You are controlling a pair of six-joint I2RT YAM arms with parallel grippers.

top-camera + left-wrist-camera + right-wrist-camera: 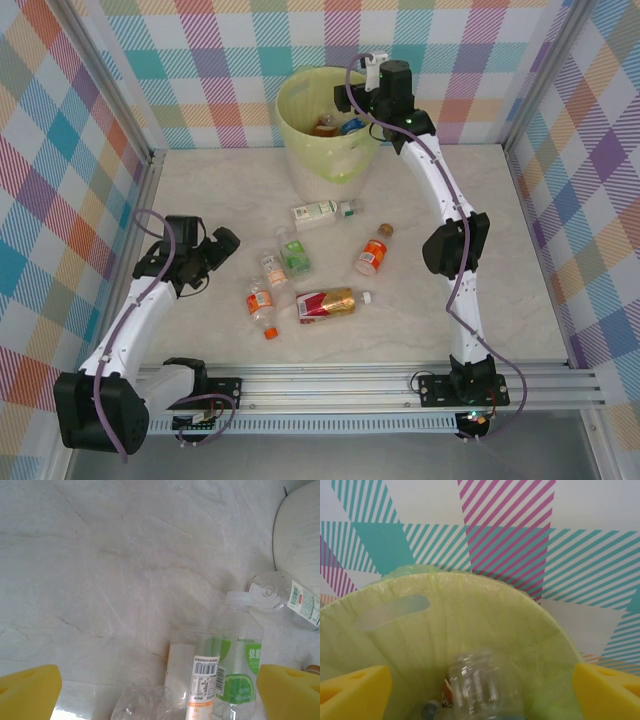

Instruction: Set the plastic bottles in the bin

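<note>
- The bin (pixel 322 165) stands at the far side of the table (pixel 520 300). Its pale yellow-green bag (pixel 470 615) is folded over the rim.
- The right fingers (pixel 355 692) hang over the mouth of the bin. They are spread wide and there is nothing between them.
- Under them, inside the bin, a clear ribbed bottle (pixel 480 682) is falling. In the top view, a blue piece (pixel 352 127) and an orange-brown piece (pixel 325 126) of other bottles also show inside the bin.
- Six plastic bottles lie on the table, all on the near side of the bin.
- The white-label bottle (pixel 322 211) is the closest to the bin and lies on its side near the bin's foot.
- Farther from the bin, the green-label bottle (pixel 293 256) and the orange-label bottle (pixel 272 268) lie just beside each other.
- The brown-cap bottle (pixel 373 255) lies to the near right of the bin, apart from the others.
- Farthest from the bin are the red-and-gold bottle (pixel 330 301) and the red-cap bottle (pixel 261 305).
- The left fingers (pixel 30 692) are released, wide apart and hold nothing. They are low over the table at the near left of the bin, and the green-label and orange-label bottles lie in front of them.
</note>
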